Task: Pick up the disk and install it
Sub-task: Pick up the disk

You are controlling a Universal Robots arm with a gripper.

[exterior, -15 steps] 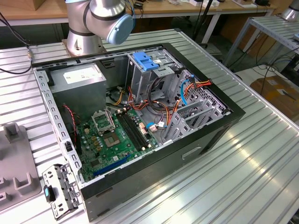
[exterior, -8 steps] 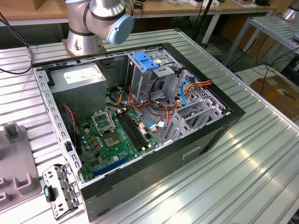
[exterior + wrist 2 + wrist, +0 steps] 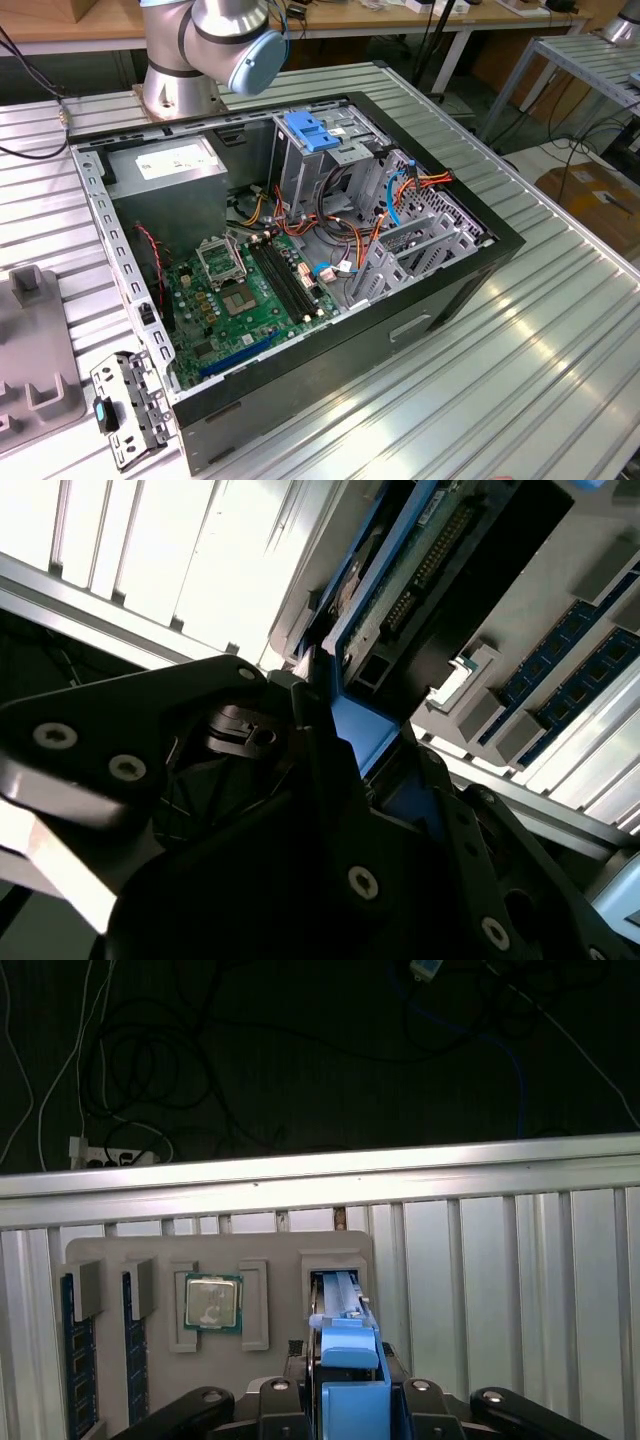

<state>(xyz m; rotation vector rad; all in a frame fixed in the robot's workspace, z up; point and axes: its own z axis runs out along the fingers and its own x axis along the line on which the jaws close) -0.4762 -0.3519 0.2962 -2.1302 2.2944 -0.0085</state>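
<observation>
A ribbed silver aluminium tabletop (image 3: 540, 330) catches bright glare. Behind it runs a long pale wooden bench (image 3: 40, 28); at the exterior view's right stands a second slatted metal-framed table (image 3: 590, 60), with a brown cardboard box (image 3: 595, 200) on the floor nearby — in the first wrist view, loose black cables (image 3: 190, 1035) trail across dark floor.

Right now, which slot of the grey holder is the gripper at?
The end slot holding the blue-framed disk, where the gripper sits. The processor chip and memory sticks fill slots farther along the grey holder.
</observation>
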